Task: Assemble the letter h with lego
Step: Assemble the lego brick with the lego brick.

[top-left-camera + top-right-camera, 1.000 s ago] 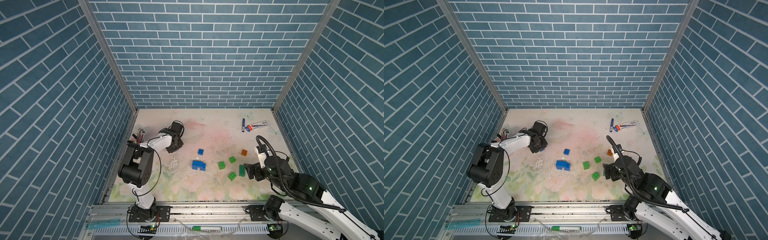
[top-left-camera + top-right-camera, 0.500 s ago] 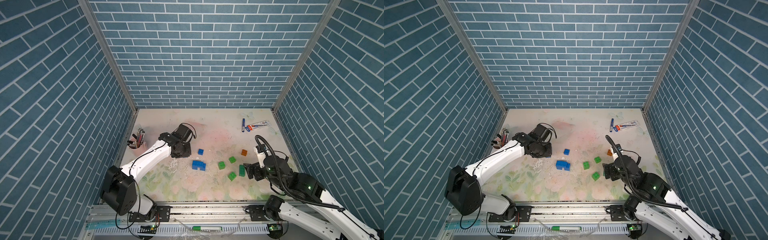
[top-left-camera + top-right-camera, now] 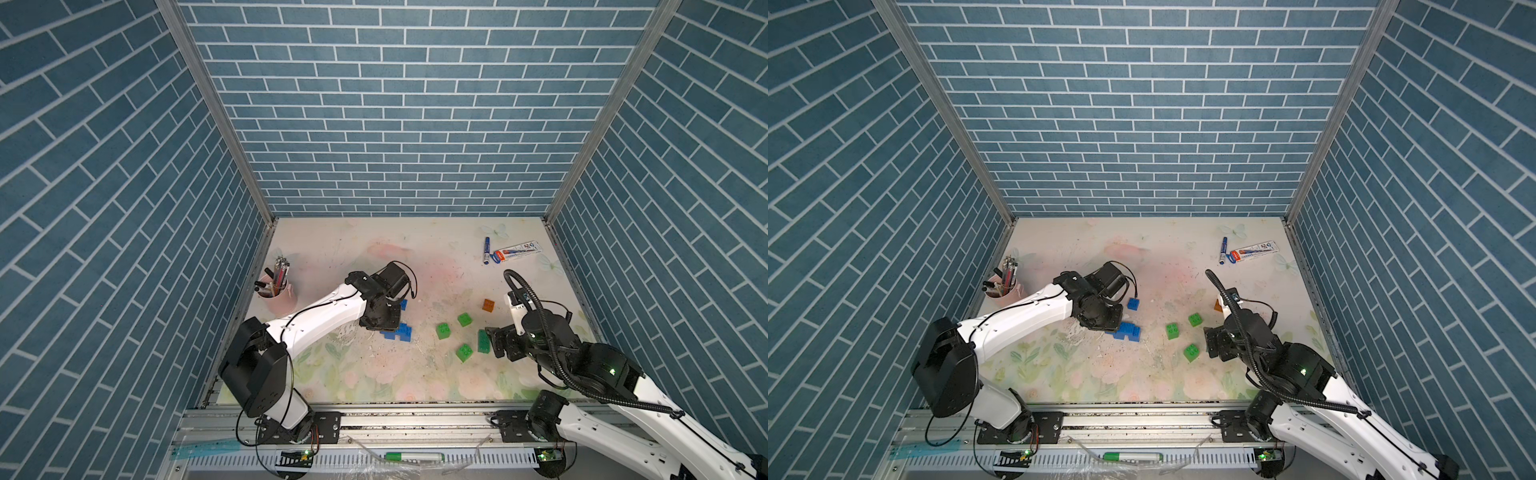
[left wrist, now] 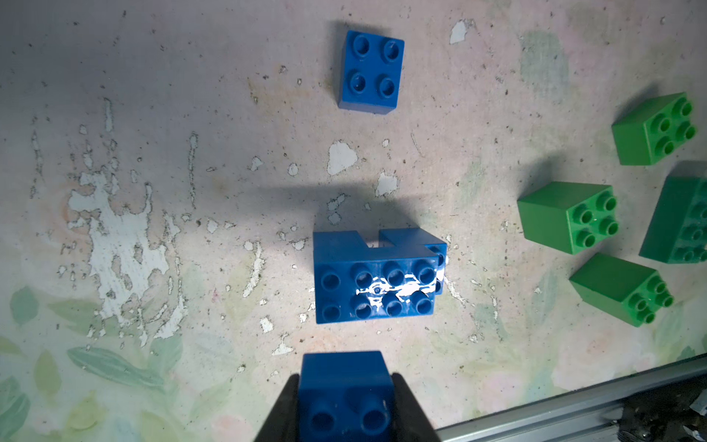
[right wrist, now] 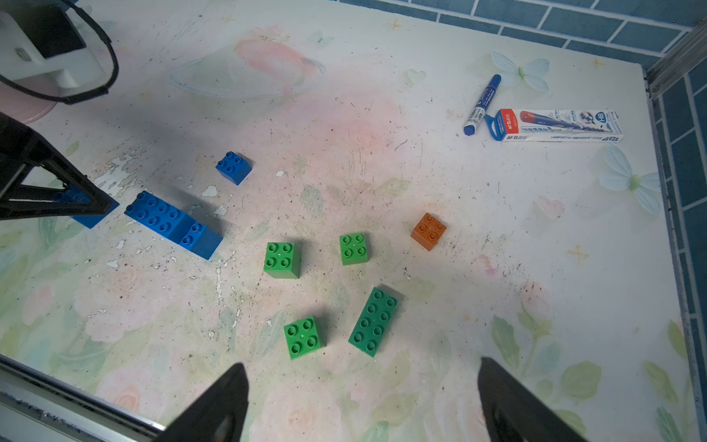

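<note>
My left gripper (image 4: pixel 344 382) is shut on a blue square lego brick (image 4: pixel 346 394), held just beside the joined blue bricks (image 4: pixel 377 283) near the table's middle (image 3: pixel 399 332). A loose blue square brick (image 3: pixel 1133 304) lies just behind them. To the right lie three green square bricks (image 3: pixel 443 331) (image 3: pixel 464 319) (image 3: pixel 464 352), a long dark green brick (image 5: pixel 374 322) and an orange brick (image 3: pixel 488 305). My right gripper (image 5: pixel 359 382) stands open and empty, close to the long green brick, near the right edge (image 3: pixel 496 343).
A pink cup of pens (image 3: pixel 277 291) stands at the left edge behind the left arm. A blue marker (image 3: pixel 486 250) and a pencil box (image 3: pixel 516 252) lie at the back right. A metal rail (image 3: pixel 395 409) runs along the front edge.
The left arm has swung from the back left toward the middle, bringing its gripper over the blue bricks. The right arm has stayed still.
</note>
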You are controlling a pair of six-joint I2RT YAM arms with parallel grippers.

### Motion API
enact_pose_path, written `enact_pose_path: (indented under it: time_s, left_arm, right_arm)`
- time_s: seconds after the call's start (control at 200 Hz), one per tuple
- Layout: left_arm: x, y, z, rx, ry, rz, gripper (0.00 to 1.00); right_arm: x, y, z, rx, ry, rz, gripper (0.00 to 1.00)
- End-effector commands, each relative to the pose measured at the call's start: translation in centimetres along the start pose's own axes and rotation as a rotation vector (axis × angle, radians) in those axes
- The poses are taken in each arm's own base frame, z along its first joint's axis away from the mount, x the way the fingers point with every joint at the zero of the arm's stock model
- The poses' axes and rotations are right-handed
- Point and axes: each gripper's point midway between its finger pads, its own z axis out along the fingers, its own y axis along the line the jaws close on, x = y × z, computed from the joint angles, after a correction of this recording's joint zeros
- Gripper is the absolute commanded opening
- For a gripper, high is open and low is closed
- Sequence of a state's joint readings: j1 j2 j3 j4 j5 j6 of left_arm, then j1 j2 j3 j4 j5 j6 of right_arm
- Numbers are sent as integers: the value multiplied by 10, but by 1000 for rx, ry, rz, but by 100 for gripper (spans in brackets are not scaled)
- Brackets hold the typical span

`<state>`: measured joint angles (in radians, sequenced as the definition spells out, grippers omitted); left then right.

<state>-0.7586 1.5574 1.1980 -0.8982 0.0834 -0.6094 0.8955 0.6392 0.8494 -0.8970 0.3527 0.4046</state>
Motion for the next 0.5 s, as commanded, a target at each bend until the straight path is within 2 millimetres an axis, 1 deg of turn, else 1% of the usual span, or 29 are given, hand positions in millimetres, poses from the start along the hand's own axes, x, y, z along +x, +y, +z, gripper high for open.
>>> enact_pose_path:
  time_s: [0.0,0.09,0.38,0.495]
  left_arm:
    - [-3,-3,3,-4,-11,32,0]
    - [-6,-5,6,-7,-15,46,0]
    - [-15,1,17,-56,-41,55,0]
    - [-19,-1,20,-58,-54,60,0]
  right_arm:
    - [1,-2,3,18,-2,18,93]
    - [1,-2,4,18,2,15,93]
    - [1,-2,4,18,4,15,93]
    - [2,0,5,10,5,14,93]
